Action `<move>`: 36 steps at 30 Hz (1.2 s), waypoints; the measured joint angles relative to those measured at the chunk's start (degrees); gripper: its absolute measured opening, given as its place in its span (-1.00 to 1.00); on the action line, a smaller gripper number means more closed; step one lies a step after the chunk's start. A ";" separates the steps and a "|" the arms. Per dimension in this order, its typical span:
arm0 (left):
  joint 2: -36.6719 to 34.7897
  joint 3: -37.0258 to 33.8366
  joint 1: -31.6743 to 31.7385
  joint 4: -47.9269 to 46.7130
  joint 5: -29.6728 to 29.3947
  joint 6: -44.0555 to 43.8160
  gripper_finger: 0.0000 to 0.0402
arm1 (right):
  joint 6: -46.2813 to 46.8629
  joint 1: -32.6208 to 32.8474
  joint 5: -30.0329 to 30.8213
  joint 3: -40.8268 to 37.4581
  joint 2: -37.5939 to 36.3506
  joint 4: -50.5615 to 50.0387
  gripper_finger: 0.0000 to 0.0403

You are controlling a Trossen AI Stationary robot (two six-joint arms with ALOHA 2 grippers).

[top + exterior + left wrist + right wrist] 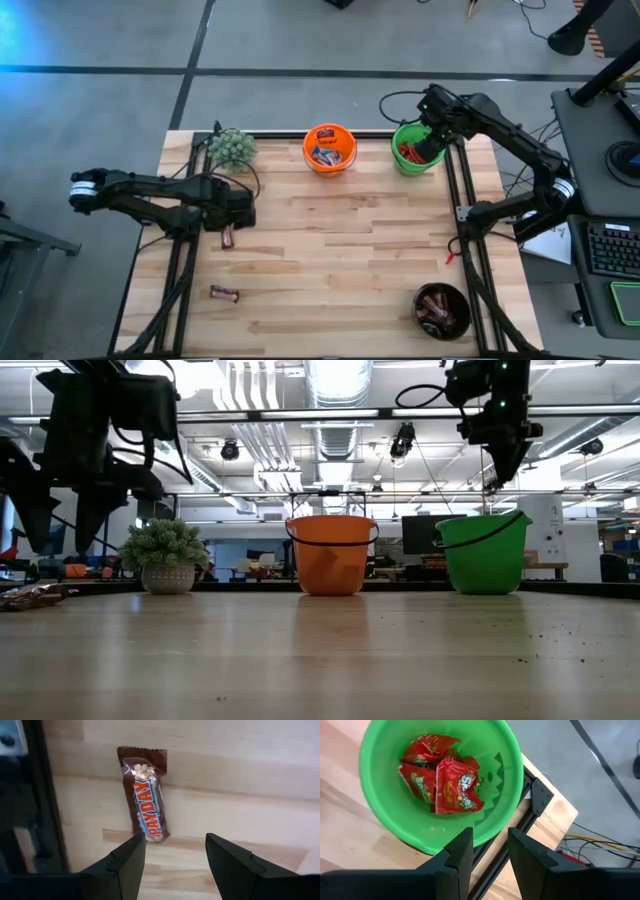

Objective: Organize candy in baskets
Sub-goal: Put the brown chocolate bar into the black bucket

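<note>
The left end effector (172,855) hovers with fingers apart over a brown candy bar (146,795) at the counter's (340,250) left. The right end effector (489,857), apart and empty, hangs over the green pail (385,815) of red packets (454,787).

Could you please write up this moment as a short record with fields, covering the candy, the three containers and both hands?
left hand: open, empty, above a brown candy bar on the table's left side
right hand: open, empty, over the green pail
green pail contents: red packets
orange pail: back centre, holds blue-and-white candies
black bowl: front right, holds brown bars
loose candy: a second brown bar near the front left
plant: back left, left of the orange pail
</note>
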 joint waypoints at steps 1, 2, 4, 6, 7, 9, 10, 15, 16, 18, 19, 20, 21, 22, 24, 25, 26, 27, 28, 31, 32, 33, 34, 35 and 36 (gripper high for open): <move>0.00 0.02 -0.04 0.23 -0.07 -1.98 -0.06 | -0.01 -0.02 -0.36 0.00 -0.18 -0.01 -0.43; 0.00 0.02 -0.04 0.32 -0.12 -4.04 -0.06 | -0.02 -0.02 -1.06 0.00 -0.32 0.00 -0.43; 0.00 -0.01 -0.04 0.86 -0.13 -8.18 -0.06 | -0.02 -0.02 -2.68 0.00 -0.68 0.00 -0.43; 0.05 -0.12 -0.04 0.86 -0.16 -12.00 -0.06 | -0.02 -0.02 -4.18 0.00 -1.16 0.00 -0.43; 0.16 -0.13 -0.04 0.75 -0.17 -12.95 -0.06 | -0.02 0.01 -4.39 0.00 -1.44 0.02 -0.43; 0.48 -0.16 -0.04 0.80 -0.20 -13.33 -0.06 | -0.02 0.00 -4.39 0.00 -2.04 0.02 -0.43; 0.77 -0.18 -0.04 0.72 -0.22 -13.33 -0.06 | -0.02 0.00 -4.39 0.00 -2.37 0.02 -0.43; 2.96 -0.22 -0.20 0.61 -0.26 -9.64 -0.06 | -0.02 0.00 -4.38 0.00 -4.04 0.02 -0.43; 3.38 -0.24 -0.20 0.59 -0.27 -8.89 -0.06 | -0.02 0.00 -4.38 0.00 -4.39 0.00 -0.43; 4.14 -0.24 -0.20 0.28 -0.28 -7.26 -0.06 | -0.01 0.00 -4.39 0.00 -5.09 0.00 -0.43; 4.45 -0.24 -0.20 0.09 -0.28 -6.51 -0.06 | 0.04 0.00 -4.38 0.00 -5.45 0.00 -0.43; 4.81 -0.26 -0.20 -0.03 -0.26 -6.24 -0.06 | 0.29 0.00 -4.38 0.00 -5.83 0.00 -0.43; 5.09 -0.34 -0.20 -0.11 -0.20 -6.14 -0.06 | 0.66 0.00 -4.38 0.00 -6.16 0.00 -0.43; 5.41 -0.37 -0.20 -0.27 -0.07 -6.12 -0.06 | 1.06 0.00 -4.38 0.00 -6.47 0.00 -0.43; 5.75 -0.37 -0.20 -0.02 0.04 -5.79 -0.06 | 1.07 0.00 -4.38 0.00 -7.02 -0.02 -0.43; 5.84 -0.37 -0.21 0.19 0.05 -5.40 -0.06 | 1.07 0.00 -4.40 0.00 -7.21 0.00 -0.43; 5.91 -0.37 -0.28 0.21 0.08 -4.91 -0.06 | 1.07 0.00 -4.38 0.00 -7.40 0.00 -0.43; 5.92 -0.37 -0.38 0.17 0.12 -4.29 -0.06 | 1.07 0.00 -4.40 0.00 -7.50 0.00 -0.43; 5.92 -0.37 -0.54 0.15 0.13 -3.82 -0.06 | 1.07 0.00 -4.40 0.00 -7.60 0.00 -0.43; 5.77 -0.46 -0.99 -0.48 0.18 -2.75 -0.06 | 1.16 0.00 -4.61 0.00 -7.77 -0.02 -0.43; 5.75 -0.46 -1.14 -1.29 0.19 -2.75 -0.05 | 1.49 0.00 -5.28 0.00 -7.78 -0.02 -0.43; 5.75 -0.46 -1.39 -1.92 0.18 -2.75 -0.05 | 1.81 0.00 -6.01 0.00 -7.78 -0.04 -0.43; 5.73 -0.47 -1.72 -2.01 0.18 -2.50 -0.05 | 2.10 0.00 -7.01 0.00 -7.78 -0.02 -0.43; 5.73 -0.48 -2.12 -1.85 0.16 -2.02 -0.05 | 2.26 0.00 -7.59 0.00 -7.78 -0.02 -0.43; 5.73 -0.48 -2.43 -1.84 0.15 -1.49 -0.05 | 2.36 0.00 -8.10 0.00 -7.78 -0.03 -0.43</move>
